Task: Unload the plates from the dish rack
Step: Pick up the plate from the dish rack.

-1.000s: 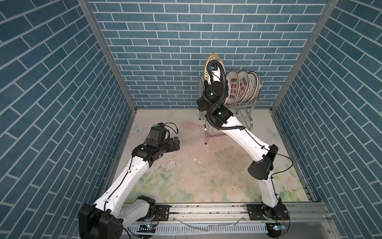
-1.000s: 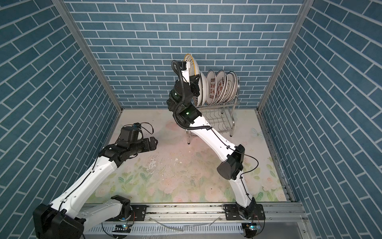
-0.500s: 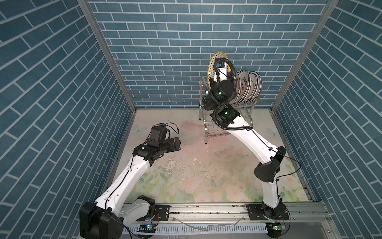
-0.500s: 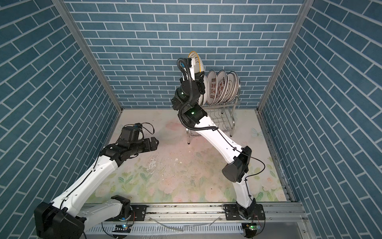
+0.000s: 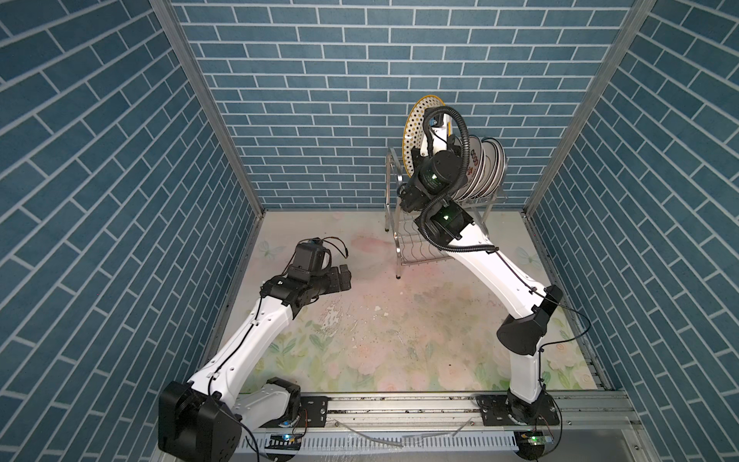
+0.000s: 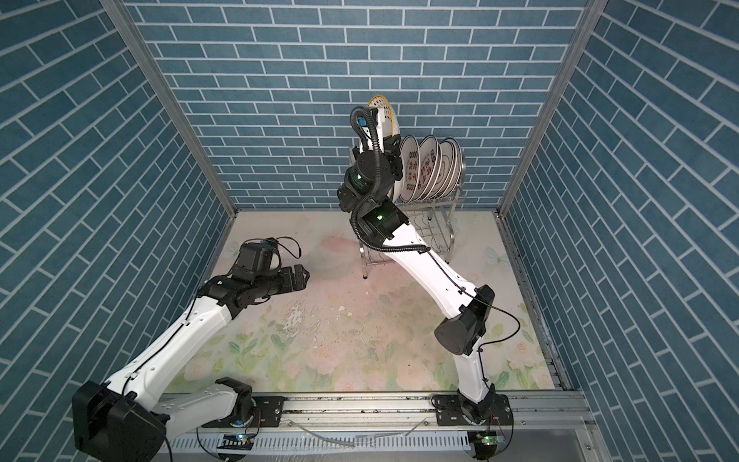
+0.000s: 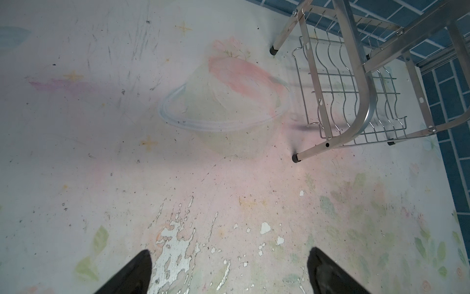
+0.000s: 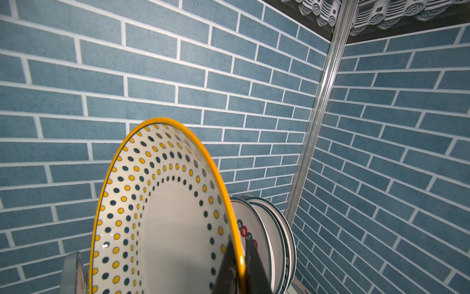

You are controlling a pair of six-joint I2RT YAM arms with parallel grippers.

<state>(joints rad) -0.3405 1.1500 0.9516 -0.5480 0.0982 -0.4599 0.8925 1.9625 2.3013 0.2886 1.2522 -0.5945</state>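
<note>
Yellow-rimmed dotted plate (image 8: 165,216), white with rings of dark and yellow dots, held on edge by my right gripper (image 8: 240,254). The jaws are closed on its rim, one finger against the dotted face and one behind it (best seen from the right wrist). In both top views this plate stands upright and higher than the other plates (image 6: 424,168), which lean in a row on the upper tier of the dish rack (image 7: 368,107). Whether its lower edge is clear of the prongs I cannot tell, since my own arm hides it. The steel rack stands at the far edge of the floral table (image 5: 400,340), toward the far right corner. My left gripper (image 7: 229,254) hangs over the table near its left edge, well apart from the rack, jaws spread wide above worn, flaking print.
</note>
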